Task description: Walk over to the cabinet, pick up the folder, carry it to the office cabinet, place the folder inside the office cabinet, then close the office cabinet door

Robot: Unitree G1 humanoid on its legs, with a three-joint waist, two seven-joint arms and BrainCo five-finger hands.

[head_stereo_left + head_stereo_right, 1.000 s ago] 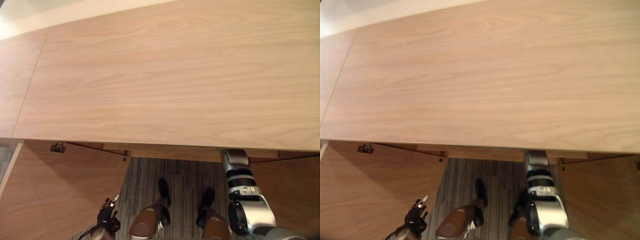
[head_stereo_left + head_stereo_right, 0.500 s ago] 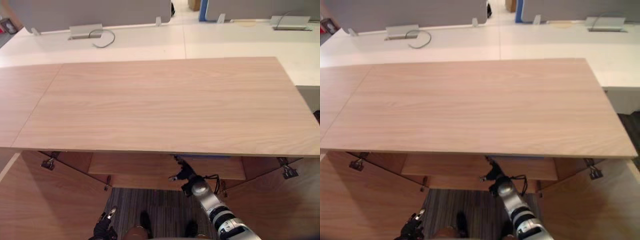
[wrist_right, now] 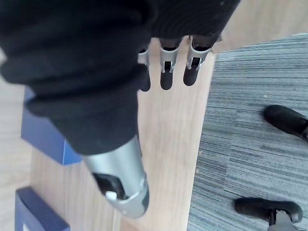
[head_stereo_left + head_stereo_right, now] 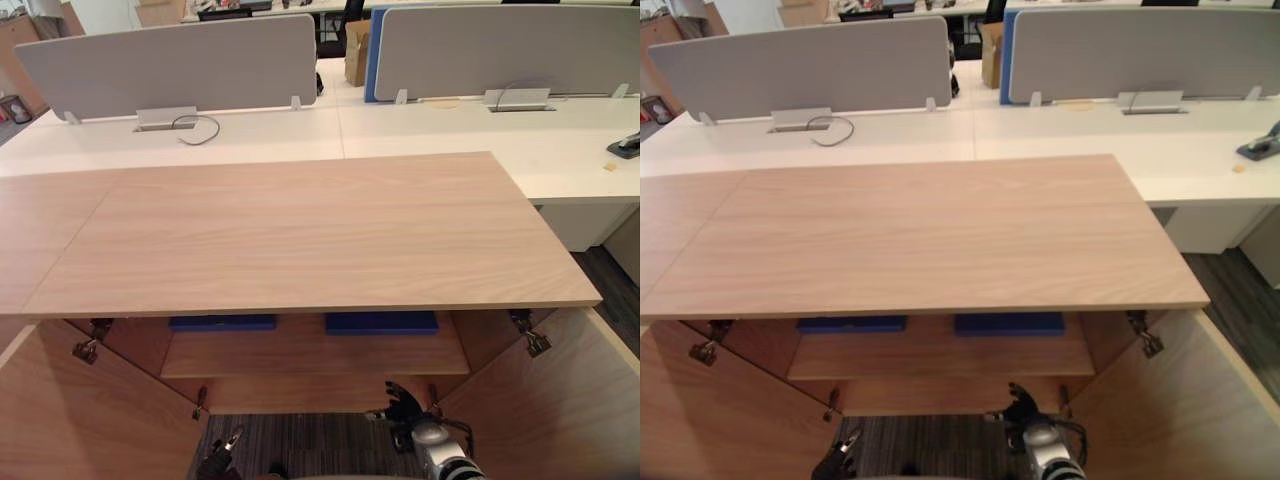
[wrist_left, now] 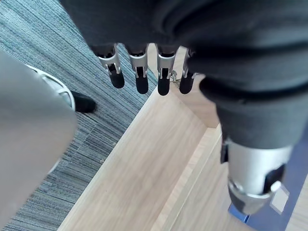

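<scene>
Folder (image 4: 381,322) shelved; my right hand (image 4: 403,405) and left hand (image 5: 140,72) have fingers apart, empty, so I'd push the door (image 4: 535,410) flat-handed near its free edge.

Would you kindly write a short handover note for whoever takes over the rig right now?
Left hand: open, empty, low beside the left door.
Right hand: open, empty, low in front of the office cabinet.
Two blue folders lie apart on the upper shelf inside.
Done: a folder appears to be placed inside.
Left: shut the left door and the right door, both wide open.
</scene>
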